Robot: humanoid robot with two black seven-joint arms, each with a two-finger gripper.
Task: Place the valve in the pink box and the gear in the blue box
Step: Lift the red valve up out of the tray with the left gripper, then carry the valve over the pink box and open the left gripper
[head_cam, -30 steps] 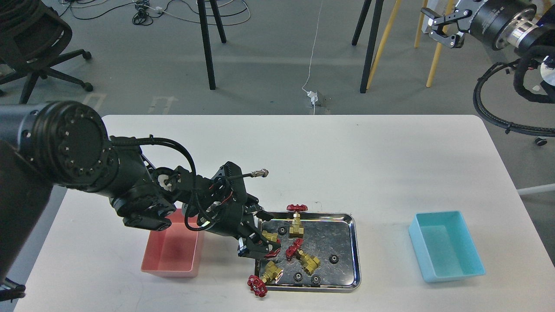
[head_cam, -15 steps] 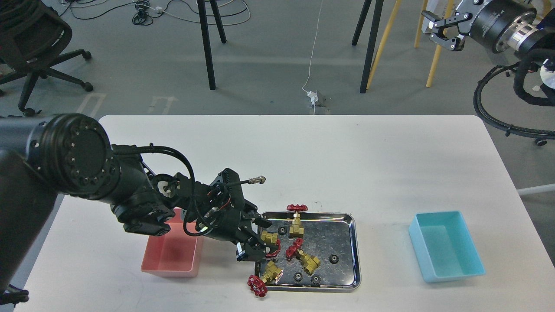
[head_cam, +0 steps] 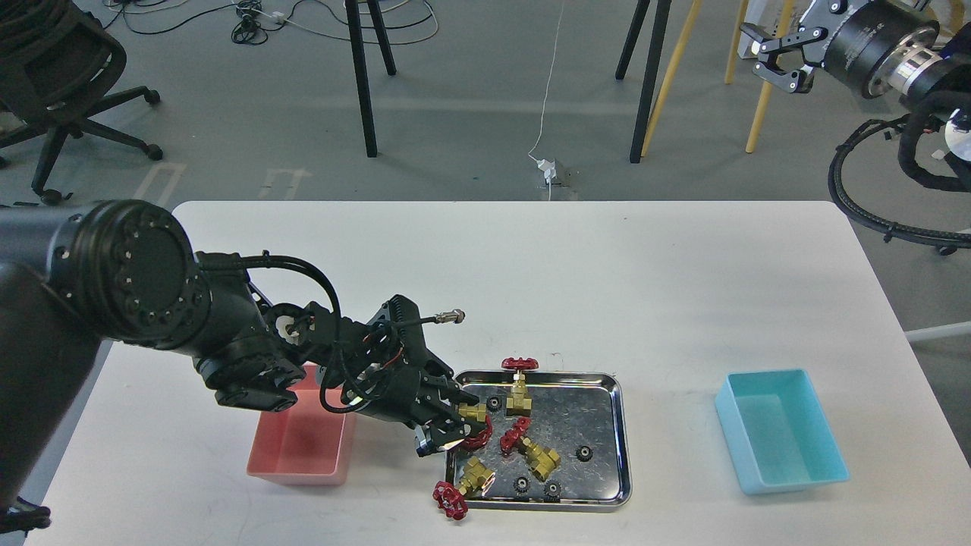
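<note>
L gripper (head_cam: 455, 422) sits at the left edge of the steel tray (head_cam: 616, 440), fingers closed round a valve (head_cam: 472, 415): brass body between them, red wheel just below. Three more valves: one upright at the tray's back rim (head_cam: 520, 387), one lying mid-tray (head_cam: 531, 447), one (head_cam: 464, 485) hanging over the front-left rim w/ its wheel on the table (head_cam: 531, 265). Small black gears are scattered in the tray, e.g. one (head_cam: 584, 453) right of centre. Pink box (head_cam: 300, 444) is left of the tray, partly under the L arm. Blue box (head_cam: 781, 432) is well apart on the right. R gripper (head_cam: 770, 54) is raised far off the table, top right, fingers apart, holding nothing.
</note>
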